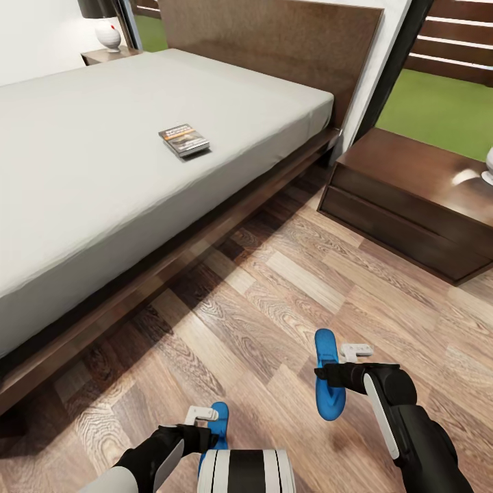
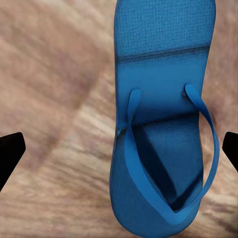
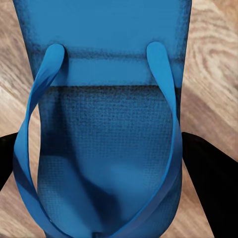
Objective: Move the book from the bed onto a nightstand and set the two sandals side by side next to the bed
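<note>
The book (image 1: 183,140) lies flat on the pale mattress of the bed (image 1: 82,171), near its floor-side edge. Both blue sandals are held up above the wood floor in front of me. My right gripper (image 1: 327,375) is shut across the right sandal (image 1: 330,405); in the right wrist view its fingers (image 3: 208,171) press both edges of the sandal (image 3: 106,124). My left gripper (image 1: 202,433) holds the left sandal (image 1: 219,415). In the left wrist view this sandal (image 2: 163,124) is strap up, with the fingertips (image 2: 10,153) spread wide apart.
One dark wooden nightstand (image 1: 418,198) stands to the right of the headboard, with a white object at its edge. The other nightstand (image 1: 103,56) is at the far side of the bed and carries a lamp (image 1: 106,27). Bare plank floor (image 1: 274,294) runs along the bed.
</note>
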### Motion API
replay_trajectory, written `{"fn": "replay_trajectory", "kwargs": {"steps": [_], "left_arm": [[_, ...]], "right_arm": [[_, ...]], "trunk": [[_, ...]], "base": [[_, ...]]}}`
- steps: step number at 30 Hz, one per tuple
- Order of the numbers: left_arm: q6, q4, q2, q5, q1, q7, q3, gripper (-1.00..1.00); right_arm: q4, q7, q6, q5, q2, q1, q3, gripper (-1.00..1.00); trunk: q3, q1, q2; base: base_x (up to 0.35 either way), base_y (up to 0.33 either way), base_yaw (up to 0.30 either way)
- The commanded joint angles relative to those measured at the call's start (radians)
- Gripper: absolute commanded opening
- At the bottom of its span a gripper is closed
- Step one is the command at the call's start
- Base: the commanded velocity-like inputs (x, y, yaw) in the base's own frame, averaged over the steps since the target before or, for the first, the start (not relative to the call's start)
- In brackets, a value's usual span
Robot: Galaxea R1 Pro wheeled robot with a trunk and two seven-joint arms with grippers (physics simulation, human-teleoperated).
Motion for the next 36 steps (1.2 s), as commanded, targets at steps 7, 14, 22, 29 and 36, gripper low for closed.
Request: {"fn": "replay_trajectory", "kwargs": {"steps": [7,14,22,29,36], "left_arm": [[0.004,-0.001,0.001,0.01,-0.001,0.001,-0.006,1.0],[0.004,-0.001,-0.003,0.01,-0.001,0.001,-0.006,1.0],[0.004,-0.001,-0.009,-0.004,-0.001,0.001,-0.006,1.0],[0.004,-0.001,-0.016,-0.008,-0.001,0.001,-0.007,1.0],[0.004,-0.001,-0.017,-0.008,0.0,0.001,-0.007,1.0]], "right_arm": [[-0.001,0.004,0.004,0.002,0.0,0.0,0.0,-1.0],[-0.001,0.004,0.004,0.002,0.0,-0.001,0.0,-1.0],[-0.001,0.004,0.004,0.002,0.0,0.0,-0.001,-1.0],[-0.001,0.004,0.004,0.002,0.0,0.0,-0.001,-1.0],[-0.001,0.004,0.004,0.002,0.0,-0.001,0.0,-1.0]], "trunk": [[-0.001,0.0,0.0],[-0.001,0.0,0.0],[-0.001,0.0,0.0],[-0.001,0.0,0.0],[-0.012,0.001,-0.001]], "base": [[0.0,0.0,0.0],[0.0,0.0,0.0],[0.0,0.0,0.0],[0.0,0.0,0.0],[0.0,0.0,0.0]]}}
